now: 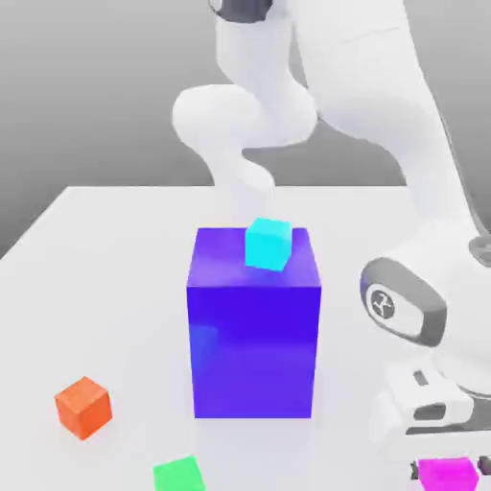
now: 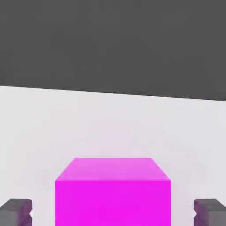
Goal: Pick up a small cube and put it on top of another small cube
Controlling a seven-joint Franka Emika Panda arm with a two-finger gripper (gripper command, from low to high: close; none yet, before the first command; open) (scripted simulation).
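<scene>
White arm (image 1: pixel 403 144) bent over, reaching down at the exterior view's lower right, wrist low near table level. Gripper (image 2: pixel 113 212) pointing down; dark fingertips (image 2: pixel 16 211) apart, one either side, gaps visible.

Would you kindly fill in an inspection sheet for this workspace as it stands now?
Surface: flat white table, evenly lit.
Job's things: small plain magenta cube on the table at the exterior view's lower right, between the fingers; small cyan cube on top of the big blue-violet block.
Clutter: small orange cube and small green cube on the table at the exterior view's lower left, apart from each other.
Gripper: two-finger gripper low over the table, one dark finger on each side of the magenta cube, a gap showing on both sides.
Cables: nothing seen.
Surroundings: plain grey backdrop; white arm reaching down.
</scene>
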